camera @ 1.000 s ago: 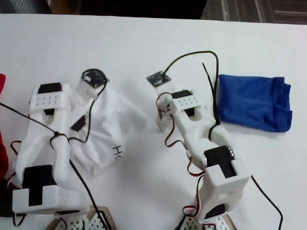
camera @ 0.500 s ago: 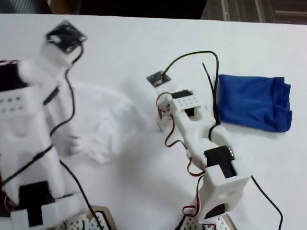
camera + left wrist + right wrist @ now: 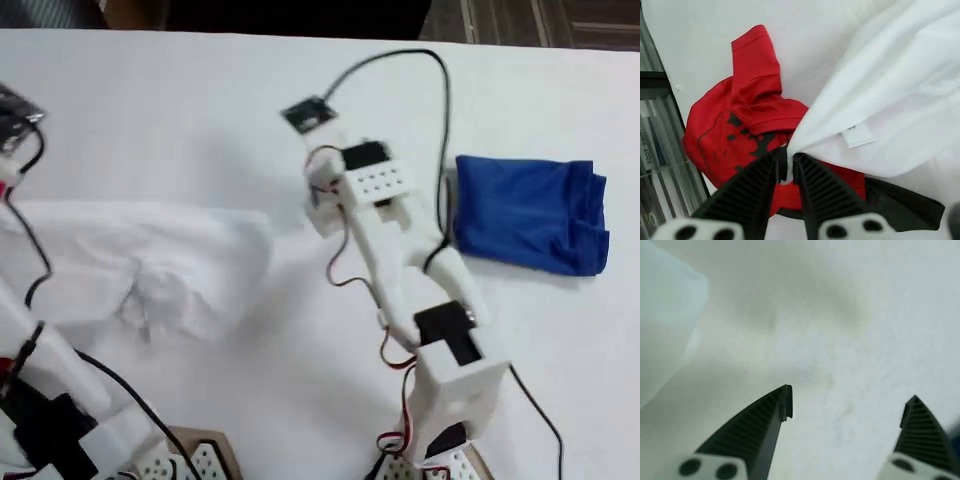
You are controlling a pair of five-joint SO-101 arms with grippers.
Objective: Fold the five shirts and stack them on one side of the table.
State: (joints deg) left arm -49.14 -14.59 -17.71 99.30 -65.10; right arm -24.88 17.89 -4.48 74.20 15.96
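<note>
A white table [image 3: 200,100] ran the width of the scene, a dark floor behind its far edge. The white shirt [image 3: 170,265] lay drawn out in a loose band over the left half of the table, its long axis running across from side to side.

At the far left, the left pincer [image 3: 788,155] was clamped almost closed on a gathered edge of the white shirt [image 3: 890,90], with the cloth fanning away from the jaws and a small sewn-in label showing just beyond them. Below that grip lay a crumpled red shirt [image 3: 740,125], unfolded, with a strip of dark cloth [image 3: 910,210] beside it.

The band's free end stopped just short of the right arm, to its left, which made the right pincer [image 3: 850,395] the nearer one to that end. It was spread wide and held nothing, pointing down at bare table, with a pale edge of cloth [image 3: 665,315] off to one side of its jaws.

A blue shirt [image 3: 530,212], already folded, lay flat on the right side of the table, close beside the right arm and well apart from the white one.

The coming move appeared to turn on the right pincer taking that free end, so that the shirt could be spread between the two arms.
</note>
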